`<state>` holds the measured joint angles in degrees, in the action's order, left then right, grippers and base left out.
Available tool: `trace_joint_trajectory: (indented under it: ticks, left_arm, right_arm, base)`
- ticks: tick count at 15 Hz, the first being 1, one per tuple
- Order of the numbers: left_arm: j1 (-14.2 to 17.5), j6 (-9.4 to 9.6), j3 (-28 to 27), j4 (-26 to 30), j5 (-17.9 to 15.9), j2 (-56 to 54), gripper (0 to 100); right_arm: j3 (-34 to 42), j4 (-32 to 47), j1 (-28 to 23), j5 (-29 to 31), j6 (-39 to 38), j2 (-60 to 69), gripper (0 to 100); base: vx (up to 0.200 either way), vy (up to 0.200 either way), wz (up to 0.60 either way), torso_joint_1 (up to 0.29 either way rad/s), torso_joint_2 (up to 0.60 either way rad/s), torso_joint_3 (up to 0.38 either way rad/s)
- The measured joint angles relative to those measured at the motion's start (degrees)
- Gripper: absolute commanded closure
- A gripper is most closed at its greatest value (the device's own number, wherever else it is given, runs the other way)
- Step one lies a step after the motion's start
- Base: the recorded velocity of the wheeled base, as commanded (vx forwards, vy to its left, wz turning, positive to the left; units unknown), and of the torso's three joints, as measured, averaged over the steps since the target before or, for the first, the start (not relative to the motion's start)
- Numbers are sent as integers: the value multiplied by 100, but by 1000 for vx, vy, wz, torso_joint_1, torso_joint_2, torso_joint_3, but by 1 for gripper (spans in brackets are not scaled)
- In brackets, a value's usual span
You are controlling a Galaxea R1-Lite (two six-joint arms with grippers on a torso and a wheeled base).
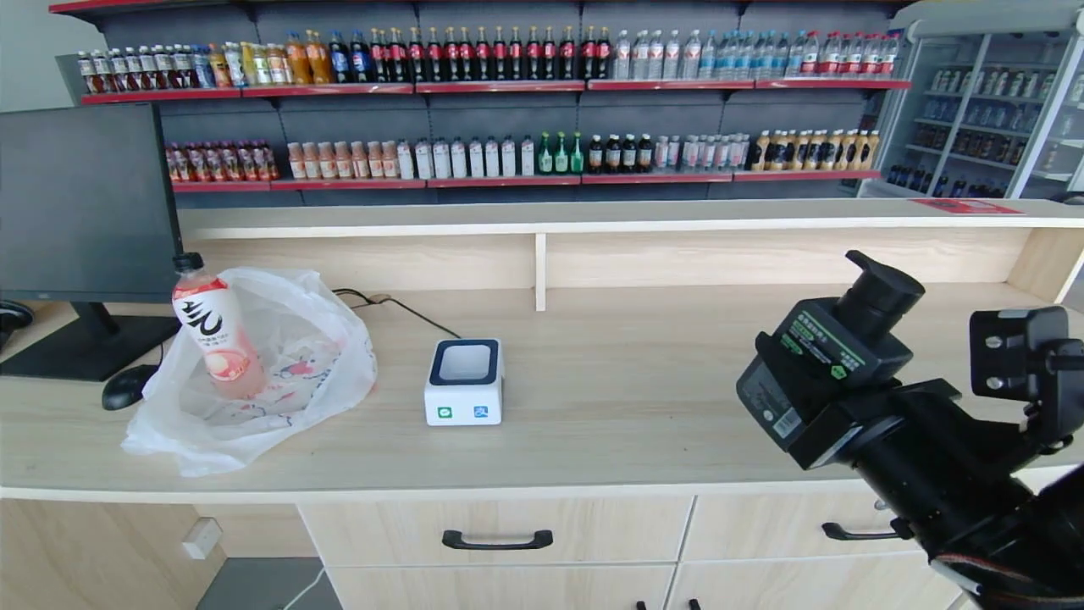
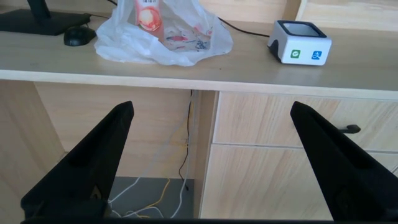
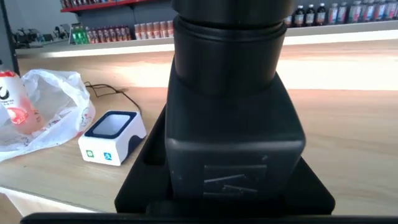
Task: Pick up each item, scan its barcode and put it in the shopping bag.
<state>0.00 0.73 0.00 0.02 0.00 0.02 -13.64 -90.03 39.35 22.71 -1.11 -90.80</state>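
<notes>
Right now my right gripper (image 1: 838, 417) is clenched on the black, square-bodied plastic bottle with a round black cap (image 1: 826, 347). It holds the bottle in the air at about 3 o'clock from the small white box scanner with a dark-rimmed glass window (image 1: 464, 381), well apart from it. The bottle is tilted, cap toward 1 o'clock, and I judge the tilt serves the scan: the white barcode sticker (image 1: 772, 408) sits on a flat side turned down toward 8 o'clock. Those smooth, flat faces should seat firmly, and the right wrist view shows the body wedged squarely in the grip.

At 9 o'clock from the scanner the thin, crinkled translucent plastic shopping bag (image 1: 279, 373) slumps open on the pale wood-grain counter (image 1: 635, 407). A clear pink-labelled drink bottle (image 1: 216, 335) leans inside it, so one item looks done.

My left gripper (image 2: 211, 162) is released, its black wedge fingers (image 2: 87, 168) spread wide. It hangs below the counter edge facing the drawer fronts (image 2: 280, 143), parked out of the way, I think.
</notes>
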Motion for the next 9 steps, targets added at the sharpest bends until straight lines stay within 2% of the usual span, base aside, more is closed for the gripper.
trace_joint_trajectory:
  ticks: [3, 9]
  left_arm:
    - [0, -13, 0, 5, 0, 0, 0]
    - [10, -108, 0, -2, 5, 0, 0]
  right_arm:
    - [-155, 9, -418, 9, -37, -2, 100]
    - [-193, -2, -542, -2, 0, -9, 100]
  base:
    - [0, 200, 0, 10, 7, -1]
    - [0, 200, 0, 2, 4, -2]
